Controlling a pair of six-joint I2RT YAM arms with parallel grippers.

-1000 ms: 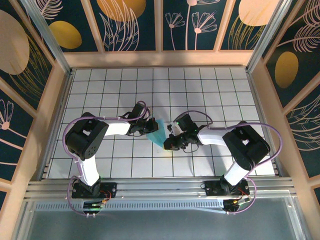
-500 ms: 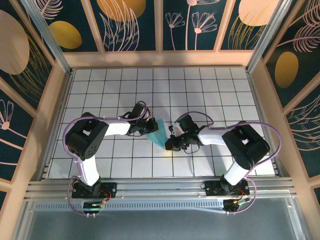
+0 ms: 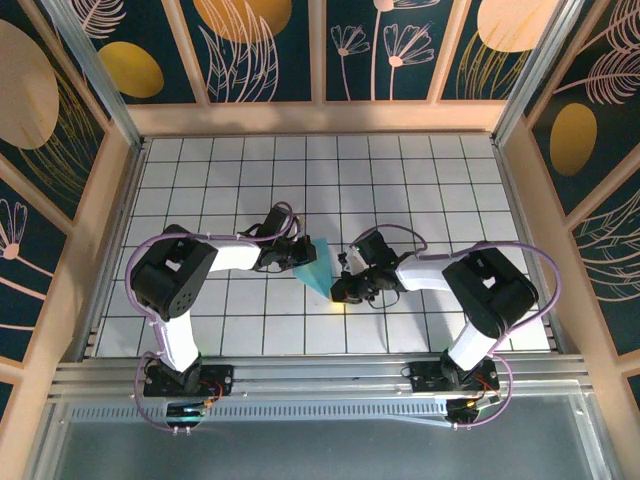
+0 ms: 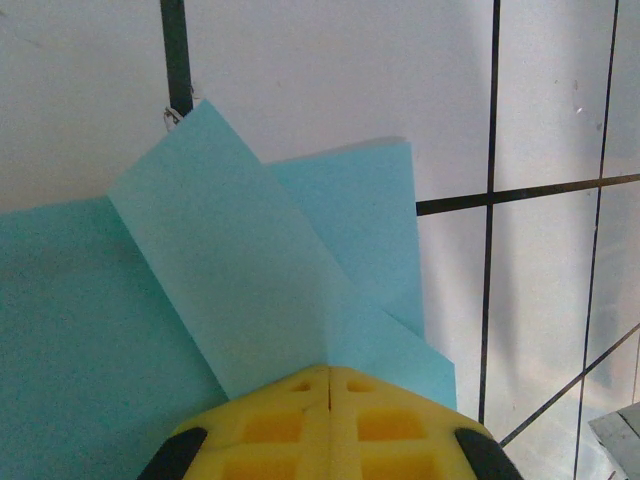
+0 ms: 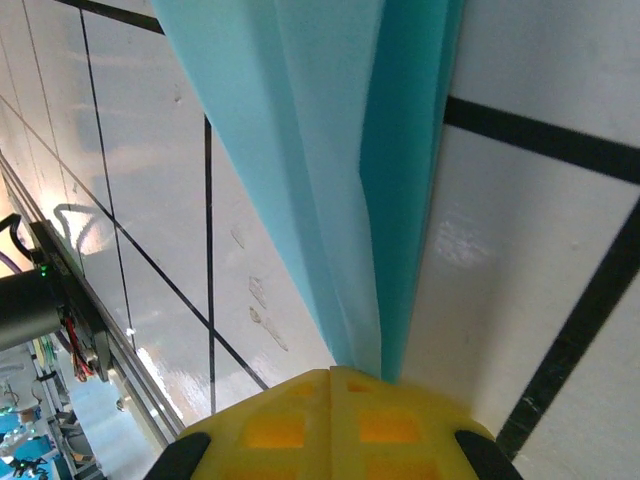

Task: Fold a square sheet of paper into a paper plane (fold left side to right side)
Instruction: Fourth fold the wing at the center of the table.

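The square sheet of paper is folded into a pointed light teal paper plane near the middle of the tiled floor, wide end away from the arms. My left gripper is at its left side. In the left wrist view a creased flap of the paper plane rises from the seam of the shut left gripper. My right gripper meets the narrow near end. In the right wrist view the paper plane tapers into the shut right gripper, just right of the seam.
The white tiled floor with black grid lines stretches all round the paper. Wooden walls and metal posts fence it in. A metal rail with both arm bases runs along the near edge.
The right gripper has edged slightly toward the near edge, still at the paper's point. The paper looks a little narrower and more upright. The left gripper has stayed put.
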